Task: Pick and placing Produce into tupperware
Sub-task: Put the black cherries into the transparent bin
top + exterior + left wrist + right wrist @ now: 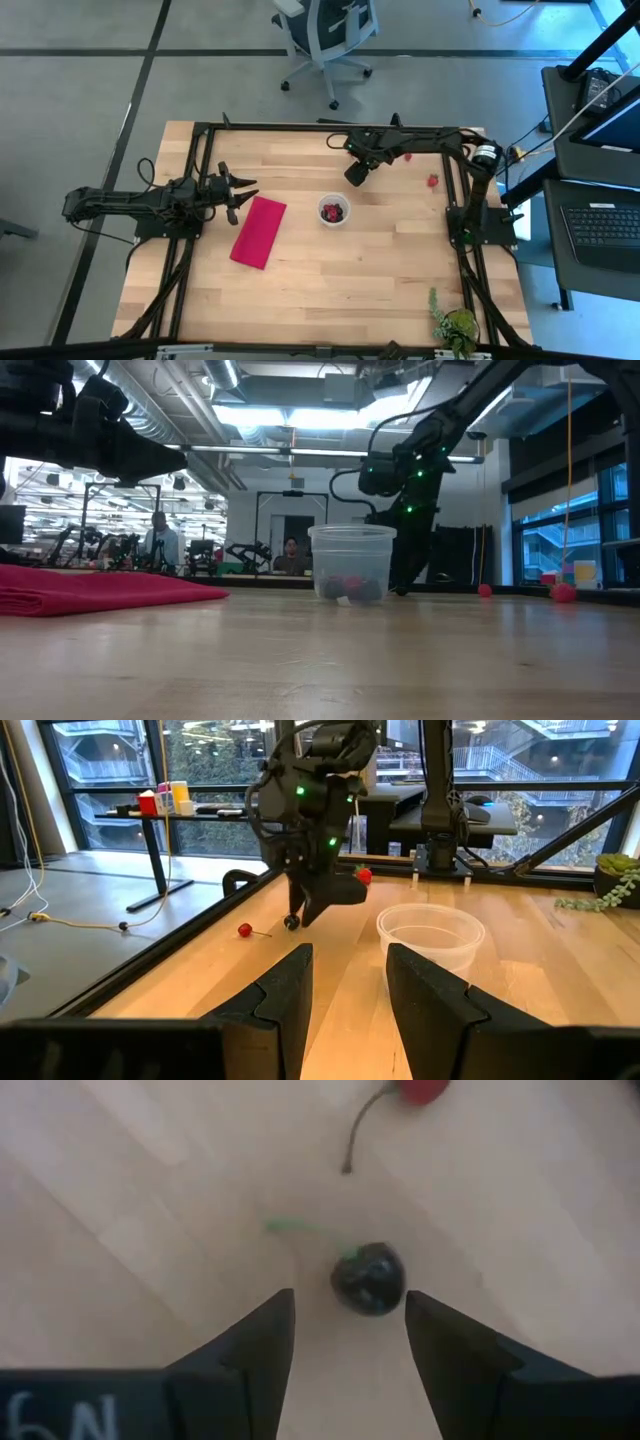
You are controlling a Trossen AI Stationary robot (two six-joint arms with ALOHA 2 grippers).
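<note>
Right gripper (345, 1325) jaws part-open, empty, straddling a dark cherry (368, 1278) on the table, at 1 o'clock from the tupperware (334, 210). Left gripper (243, 195) part-open, empty, beside magenta cloth (258, 231).

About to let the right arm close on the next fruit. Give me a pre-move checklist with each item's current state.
1. Right gripper open: ok.
2. Dark cherry between its fingertips: ok, just ahead of them.
3. Red cherry clear of the grasp: ok, farther off.
4. Cup upright, already holding fruit: ok.
5. Left gripper open, parked by the magenta cloth, away from the cup: ok.
6. Fingertips at table height: just about.
</note>
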